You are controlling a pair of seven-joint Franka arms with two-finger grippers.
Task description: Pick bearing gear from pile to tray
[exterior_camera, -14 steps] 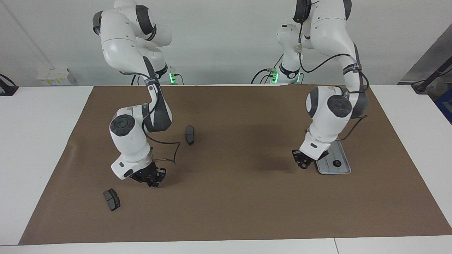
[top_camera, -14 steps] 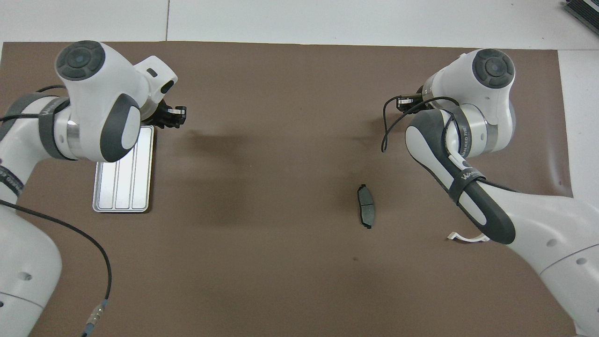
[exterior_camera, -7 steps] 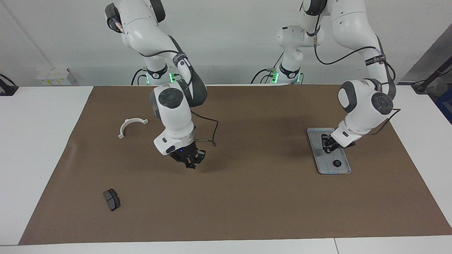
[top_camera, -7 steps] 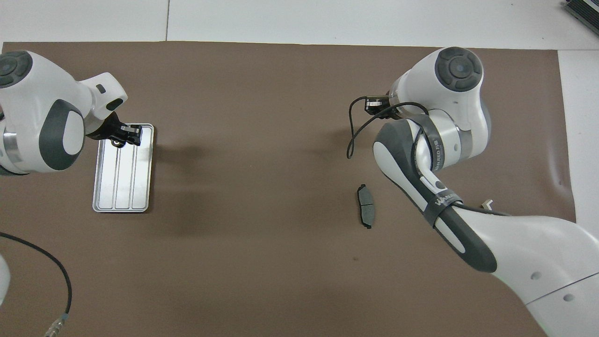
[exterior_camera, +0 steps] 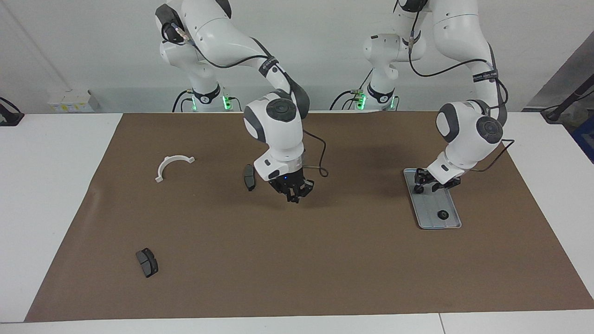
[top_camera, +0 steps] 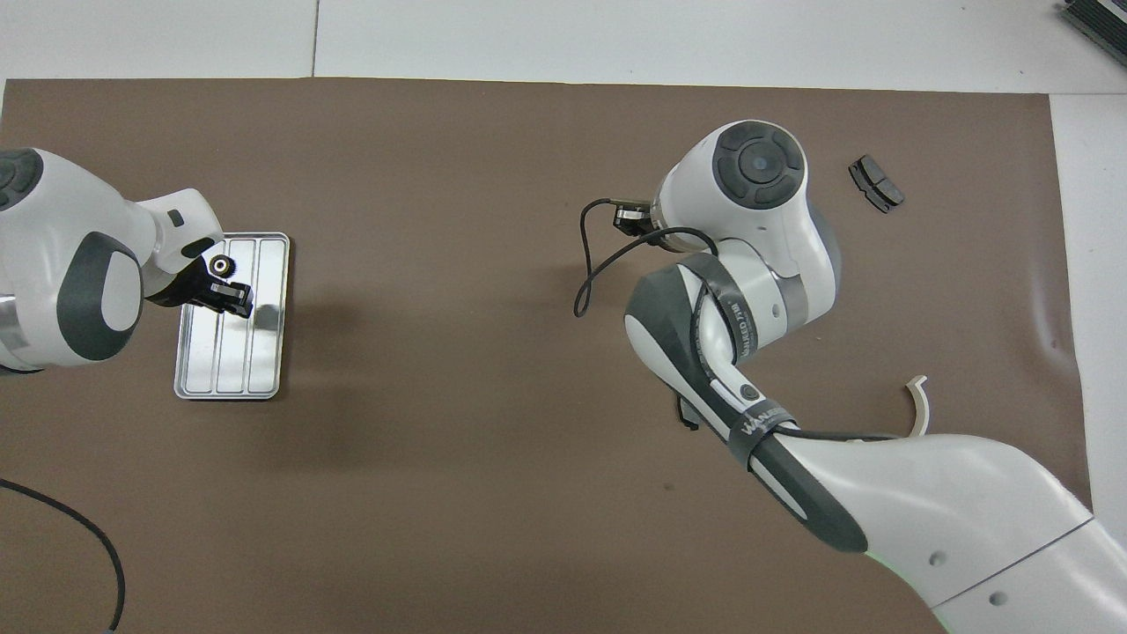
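Note:
The silver-grey tray (exterior_camera: 427, 204) (top_camera: 264, 352) lies on the brown mat toward the left arm's end of the table. One small black bearing gear (exterior_camera: 443, 214) (top_camera: 220, 264) rests on it, near the tray end farther from the robots. My left gripper (exterior_camera: 435, 182) (top_camera: 227, 297) hangs low over the tray's nearer half, open, with a second black gear at its fingers. My right gripper (exterior_camera: 293, 197) is shut and raised over the mat's middle, beside a dark brake-pad piece (exterior_camera: 249, 176); I cannot see whether it holds anything. In the overhead view its dark fingers show at the end of the wrist.
What shows of the pile lies toward the right arm's end: a white half-ring bracket (exterior_camera: 172, 164) (top_camera: 920, 403) and a second dark pad (exterior_camera: 146, 262) (top_camera: 876, 183), farther from the robots. A black cable loops off the right wrist (top_camera: 585, 264).
The right arm swung from the pile's end toward the table's middle, gripper still shut. The left gripper moved from beside the tray to over it and spread its fingers.

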